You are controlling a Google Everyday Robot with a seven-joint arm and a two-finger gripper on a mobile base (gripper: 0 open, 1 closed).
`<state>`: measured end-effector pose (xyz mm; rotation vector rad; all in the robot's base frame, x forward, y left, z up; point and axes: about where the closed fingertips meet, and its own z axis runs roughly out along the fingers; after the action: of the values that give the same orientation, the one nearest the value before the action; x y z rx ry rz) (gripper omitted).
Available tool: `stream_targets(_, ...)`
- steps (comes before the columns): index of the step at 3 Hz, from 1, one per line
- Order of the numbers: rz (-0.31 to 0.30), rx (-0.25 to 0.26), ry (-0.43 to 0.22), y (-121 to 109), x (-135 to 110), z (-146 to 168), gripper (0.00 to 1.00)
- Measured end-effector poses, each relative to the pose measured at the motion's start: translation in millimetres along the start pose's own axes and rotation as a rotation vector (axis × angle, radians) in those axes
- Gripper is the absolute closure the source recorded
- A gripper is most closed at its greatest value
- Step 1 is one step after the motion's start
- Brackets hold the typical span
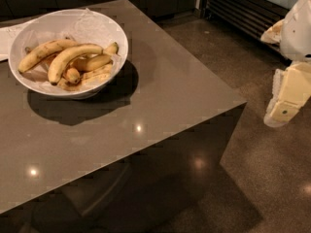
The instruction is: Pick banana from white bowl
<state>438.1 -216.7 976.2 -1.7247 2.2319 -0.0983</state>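
The white bowl (29, 33) stands on the far left part of the table, lined with crinkled white paper. Several bananas lie in it. The banana (73, 58), long, curved and bright yellow, lies on top across the middle. A brown-speckled banana (43, 53) of about the same length lies just behind and to the left of it. Short stubby bananas (97, 62) lie under and to the right. My gripper (283, 111) hangs at the right edge of the view, off the table and over the floor, far from the bowl.
The grey-brown table (160, 96) has its near right corner at mid-right, with dark floor (272, 178) beyond. A slatted metal unit (243, 8) stands at the back right. A white sheet (6, 38) lies at the left edge behind the bowl.
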Motion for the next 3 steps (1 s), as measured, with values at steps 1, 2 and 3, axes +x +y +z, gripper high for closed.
stream_targets(1,0.000,0.000,0.000,0.0,0.0,0.0,0.00)
stream_targets(2,-0.018,0.028,-0.003,-4.7,-13.8,-6.6,0.00)
stream_targets(3,-0.064,0.042,0.014,-11.2,-34.1,-8.5,0.00)
